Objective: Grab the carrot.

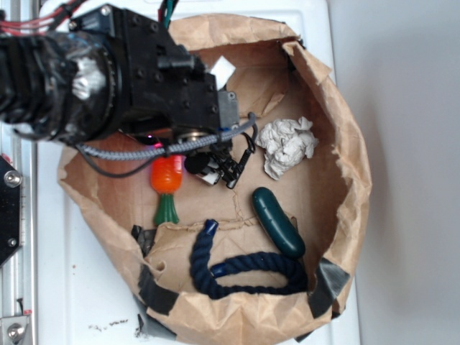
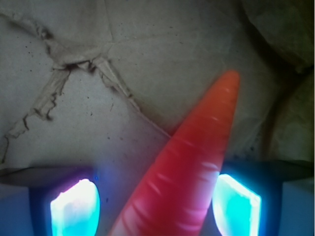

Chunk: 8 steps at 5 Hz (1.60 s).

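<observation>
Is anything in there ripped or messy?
Yes. The brown paper bag holding everything is torn and patched with dark tape, and a crumpled paper ball lies inside it. The toys look fine.

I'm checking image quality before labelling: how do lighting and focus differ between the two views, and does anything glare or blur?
Exterior view: even, bright light, the white surface around the paper bag nearly washed out; the arm is close and soft, hiding only the tip of the carrot. Wrist view: dimmer and hazy; the gripper pads glow blown-out cyan and magenta, and the carrot looks pinkish and blurred near the lens.
</observation>
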Each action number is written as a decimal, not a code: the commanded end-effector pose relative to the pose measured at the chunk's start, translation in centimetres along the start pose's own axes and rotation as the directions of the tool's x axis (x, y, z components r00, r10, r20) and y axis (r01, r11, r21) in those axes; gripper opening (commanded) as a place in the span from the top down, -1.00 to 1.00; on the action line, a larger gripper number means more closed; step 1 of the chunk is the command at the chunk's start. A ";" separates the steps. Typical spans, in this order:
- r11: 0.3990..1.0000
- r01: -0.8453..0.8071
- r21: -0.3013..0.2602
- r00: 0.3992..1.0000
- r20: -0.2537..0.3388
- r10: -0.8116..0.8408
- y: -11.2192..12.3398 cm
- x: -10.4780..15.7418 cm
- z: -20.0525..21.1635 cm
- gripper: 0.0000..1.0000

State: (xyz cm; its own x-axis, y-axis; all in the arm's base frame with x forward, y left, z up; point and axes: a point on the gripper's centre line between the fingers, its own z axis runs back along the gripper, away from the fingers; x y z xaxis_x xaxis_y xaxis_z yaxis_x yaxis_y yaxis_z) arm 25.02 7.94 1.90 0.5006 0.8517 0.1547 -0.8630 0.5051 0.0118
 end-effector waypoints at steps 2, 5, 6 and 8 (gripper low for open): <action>0.997 0.074 0.003 0.996 0.048 -0.074 2.4 0.4 -0.5 1.00; 0.967 0.243 -0.072 0.960 0.164 -0.229 2.4 2.4 4.9 1.00; 0.926 0.368 -0.081 0.907 0.252 -0.338 1.9 2.9 7.4 1.00; 0.810 0.581 -0.078 0.807 0.184 -0.561 -0.9 2.8 14.4 1.00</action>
State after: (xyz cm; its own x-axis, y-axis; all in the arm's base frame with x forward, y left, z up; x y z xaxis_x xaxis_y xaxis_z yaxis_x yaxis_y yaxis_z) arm 25.85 6.42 14.07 0.8872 0.3965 0.2359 -0.4151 0.9091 0.0334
